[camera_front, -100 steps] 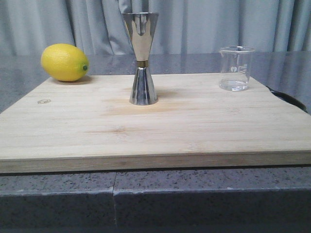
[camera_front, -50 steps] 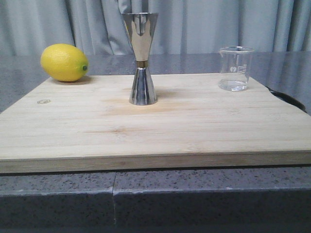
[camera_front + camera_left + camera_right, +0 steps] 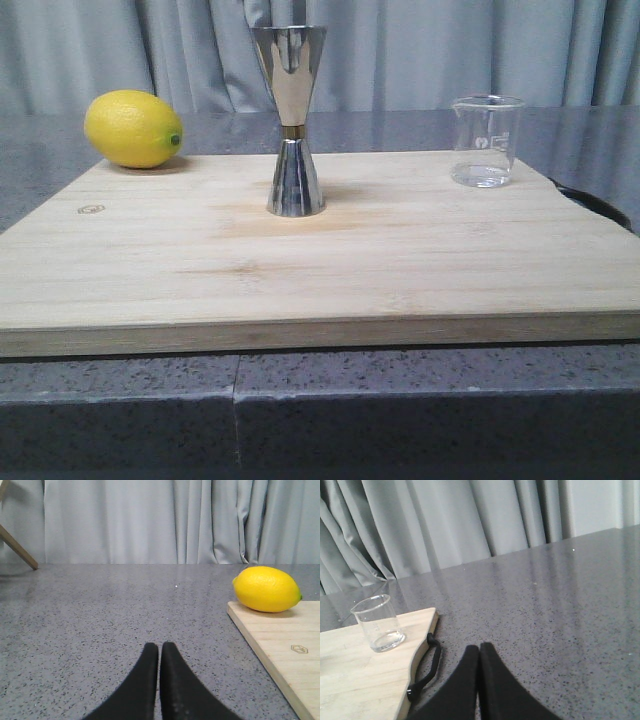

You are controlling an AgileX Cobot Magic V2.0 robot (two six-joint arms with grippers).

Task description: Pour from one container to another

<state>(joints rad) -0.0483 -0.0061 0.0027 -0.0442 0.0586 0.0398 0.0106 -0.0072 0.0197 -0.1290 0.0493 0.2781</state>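
The clear glass beaker (image 3: 487,141) stands upright at the back right of the wooden board (image 3: 330,270); the right wrist view also shows the beaker (image 3: 378,623), near the board's corner. The shiny steel jigger (image 3: 291,120) with a gold band at its waist stands upright at the board's back middle. Neither gripper appears in the front view. My left gripper (image 3: 159,646) is shut and empty over the grey counter, left of the board. My right gripper (image 3: 479,648) is shut and empty over the counter, right of the board and apart from the beaker.
A yellow lemon (image 3: 133,129) lies at the board's back left corner, also seen as the lemon (image 3: 267,589) in the left wrist view. A black strap handle (image 3: 427,670) hangs off the board's right edge. Grey curtains (image 3: 420,50) close the back.
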